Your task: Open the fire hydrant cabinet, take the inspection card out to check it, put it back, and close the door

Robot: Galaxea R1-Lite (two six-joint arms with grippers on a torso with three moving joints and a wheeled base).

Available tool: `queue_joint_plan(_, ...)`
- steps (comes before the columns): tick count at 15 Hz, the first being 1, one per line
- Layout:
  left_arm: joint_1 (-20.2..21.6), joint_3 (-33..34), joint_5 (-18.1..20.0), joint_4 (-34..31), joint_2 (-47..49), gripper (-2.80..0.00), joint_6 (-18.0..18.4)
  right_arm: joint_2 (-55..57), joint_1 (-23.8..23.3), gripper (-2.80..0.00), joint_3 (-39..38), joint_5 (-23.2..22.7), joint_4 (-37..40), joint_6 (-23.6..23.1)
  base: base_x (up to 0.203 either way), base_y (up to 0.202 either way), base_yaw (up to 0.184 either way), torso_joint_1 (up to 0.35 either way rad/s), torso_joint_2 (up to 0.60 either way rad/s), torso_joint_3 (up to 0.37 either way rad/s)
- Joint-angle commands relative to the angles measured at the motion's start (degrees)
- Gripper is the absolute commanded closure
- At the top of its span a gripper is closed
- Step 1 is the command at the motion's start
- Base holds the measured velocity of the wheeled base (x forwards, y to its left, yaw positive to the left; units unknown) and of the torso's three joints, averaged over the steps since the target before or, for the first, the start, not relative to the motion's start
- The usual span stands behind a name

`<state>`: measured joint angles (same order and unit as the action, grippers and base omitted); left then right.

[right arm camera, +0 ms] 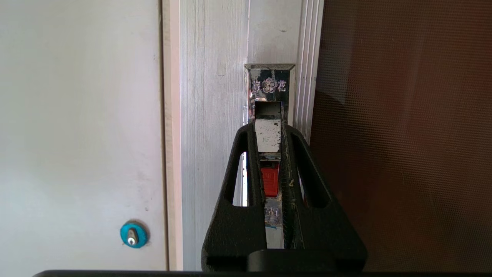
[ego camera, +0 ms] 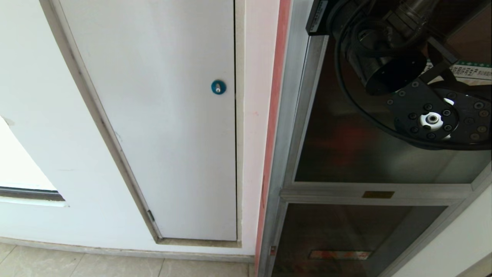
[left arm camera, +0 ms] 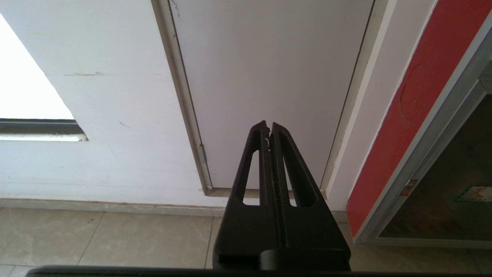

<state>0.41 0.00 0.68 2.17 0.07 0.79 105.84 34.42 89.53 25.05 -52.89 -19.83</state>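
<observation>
Clamping on the latch (right arm camera: 268,135), your right gripper (right arm camera: 268,129) has its jaws drawn in on either side of the worn silver pull tab, with the red part of the latch showing lower down between the fingers. The latch sits in the aluminium frame of the door (right arm camera: 403,134), whose dark glass fills the side beyond the jaws; the door looks shut against the fire hydrant cabinet (ego camera: 292,115), though you cannot be sure of the seam from this close. On the other side of the frame lies a plain white panel (right arm camera: 77,115) with a blue round lock (right arm camera: 133,235).

In the head view your right arm (ego camera: 403,77) reaches in at the upper right before the dark glass, and a strip of a white, green-bordered sticker (ego camera: 471,71) shows behind it. A lower glass panel (ego camera: 346,238) carries an orange-red strip (ego camera: 340,254).

Your left gripper (left arm camera: 269,129) hangs low with its jaws pressed together on nothing, pointing at the foot of the white panel, above a pale tiled floor (left arm camera: 115,238). The white wall (left arm camera: 96,161) runs off to one side, with a bright opening (left arm camera: 27,77) in it. The inspection card is not in sight.
</observation>
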Motion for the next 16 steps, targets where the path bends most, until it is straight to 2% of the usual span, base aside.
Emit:
queue_joint_plan(1, 0.02, 0.79, 0.02, 0.03, 0.01, 0.00, 0.00, -0.96, 0.69, 0.00, -0.95, 0.17, -0.27, -0.12, 0.000, 0.000, 0.000, 0.000, 0.00, 0.000)
queue_joint_plan(11, 0.02, 0.79, 0.02, 0.03, 0.01, 0.00, 0.00, -5.23, 2.15, 0.00, -3.17, 0.73, -0.29, -0.12, 0.000, 0.000, 0.000, 0.000, 0.00, 0.000)
queue_joint_plan(16, 0.02, 0.79, 0.02, 0.03, 0.01, 0.00, 0.00, -9.53, 3.32, 0.00, -9.17, 1.05, -0.40, -0.12, 0.000, 0.000, 0.000, 0.000, 0.00, 0.000)
